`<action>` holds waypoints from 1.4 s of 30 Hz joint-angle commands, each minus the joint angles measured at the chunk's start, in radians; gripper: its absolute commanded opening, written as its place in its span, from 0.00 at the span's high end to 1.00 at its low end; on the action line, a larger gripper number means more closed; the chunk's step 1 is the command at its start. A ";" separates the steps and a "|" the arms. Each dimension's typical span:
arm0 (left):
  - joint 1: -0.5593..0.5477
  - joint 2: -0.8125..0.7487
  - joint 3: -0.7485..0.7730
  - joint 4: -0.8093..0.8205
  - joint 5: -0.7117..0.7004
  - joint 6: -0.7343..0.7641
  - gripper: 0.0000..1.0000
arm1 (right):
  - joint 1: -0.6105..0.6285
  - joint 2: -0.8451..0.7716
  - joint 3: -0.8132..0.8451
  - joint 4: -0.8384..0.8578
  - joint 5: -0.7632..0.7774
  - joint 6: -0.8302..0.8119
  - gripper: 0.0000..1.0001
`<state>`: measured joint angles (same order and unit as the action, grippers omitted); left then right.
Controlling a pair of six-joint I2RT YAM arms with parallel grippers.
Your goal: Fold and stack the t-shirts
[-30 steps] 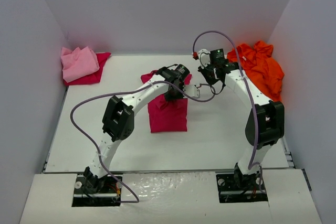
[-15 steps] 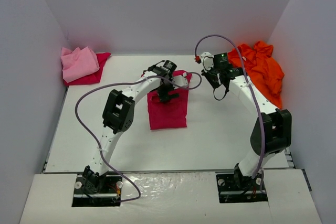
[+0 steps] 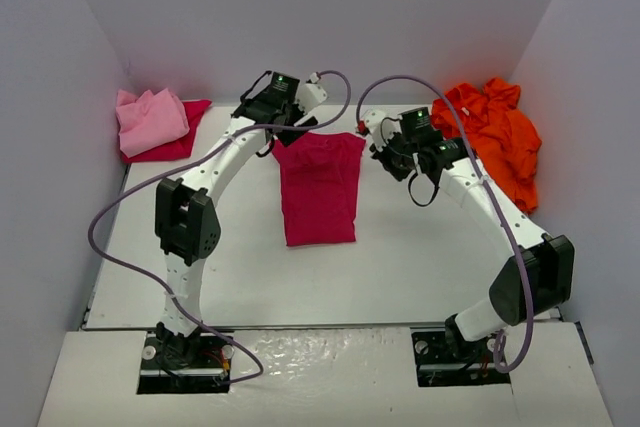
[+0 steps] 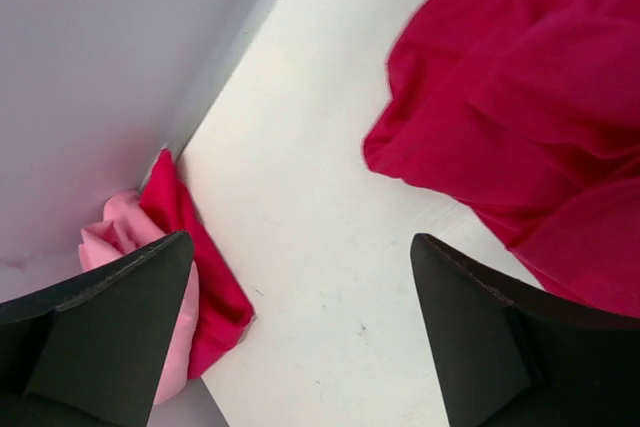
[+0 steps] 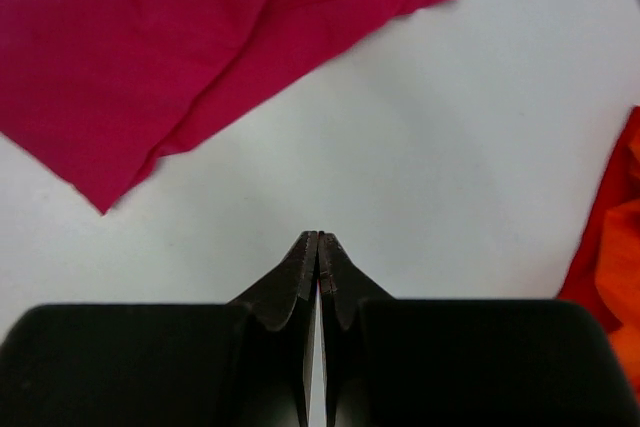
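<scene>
- Three colours of cloth lie on the desk [image 3: 420,257]: crimson, pink and orange.
- One crimson shirt [image 3: 320,192] lies mid-desk as a long folded strip. Its near end is squared and its wider far end is rumpled.
- Crumpled in the far left corner sits the pink shirt [image 3: 150,117], on top of a second crimson shirt [image 3: 190,142] that pokes out beneath it on the right and near sides.
- Heaped and unfolded at the far right is the orange shirt [image 3: 495,132], up against the wall [image 3: 590,67].
- Spread wide and holding nothing, the left pincer [image 4: 300,297] hangs above bare desk just beside the far left corner of the middle crimson shirt, between it and the pink pile.
- Pressed together with its tips touching and nothing between them, the right pincer [image 5: 318,265] hangs over bare desk. It is between the crimson shirt's far right corner and the orange heap, and touches neither.
</scene>
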<state>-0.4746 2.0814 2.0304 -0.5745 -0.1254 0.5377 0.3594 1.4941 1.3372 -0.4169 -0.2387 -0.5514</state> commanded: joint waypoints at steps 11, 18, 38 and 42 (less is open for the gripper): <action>0.034 -0.256 -0.245 0.002 0.066 -0.076 0.39 | 0.163 0.257 0.025 -0.122 -0.223 -0.030 1.00; 0.058 -0.368 -0.451 0.047 0.095 -0.087 0.40 | 0.284 0.419 0.062 -0.138 -0.208 -0.009 1.00; 0.059 -0.447 -0.552 0.068 0.139 -0.084 0.47 | 0.418 0.448 -0.088 -0.264 -0.160 -0.067 1.00; 0.059 -0.490 -0.572 0.085 0.203 -0.092 0.40 | 0.413 0.391 -0.056 -0.234 -0.060 -0.053 0.96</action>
<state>-0.4194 1.6989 1.4486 -0.5453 0.0127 0.4608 0.7736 1.9378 1.2898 -0.6019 -0.4152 -0.6056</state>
